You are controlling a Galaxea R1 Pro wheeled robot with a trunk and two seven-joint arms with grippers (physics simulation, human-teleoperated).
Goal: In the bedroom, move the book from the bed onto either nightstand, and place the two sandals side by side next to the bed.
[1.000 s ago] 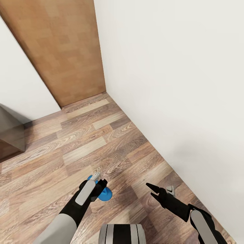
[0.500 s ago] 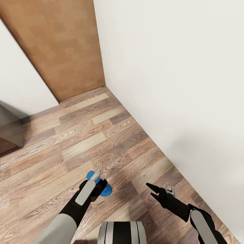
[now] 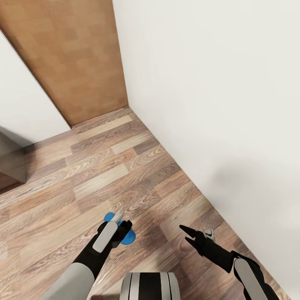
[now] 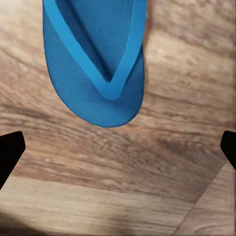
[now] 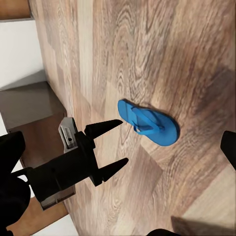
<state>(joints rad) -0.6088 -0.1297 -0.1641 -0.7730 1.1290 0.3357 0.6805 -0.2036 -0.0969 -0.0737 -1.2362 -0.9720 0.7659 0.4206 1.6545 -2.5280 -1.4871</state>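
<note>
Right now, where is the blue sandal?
In the head view the blue sandal lies flat on the wood-plank floor, directly under the left gripper and left of the right gripper.

Ahead of me a white wall (image 3: pixel 216 104) runs along my right and meets a brown wooden door (image 3: pixel 71 58) at the corner. Wood-plank floor (image 3: pixel 108 166) spreads below, with a grey cabinet (image 3: pixel 10 162) at my far left, beside another white wall (image 3: pixel 25 108)

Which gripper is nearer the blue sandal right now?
Left. The left gripper hangs directly over the sandal, jaws open; the right gripper is off to its side, above bare floor.
</note>
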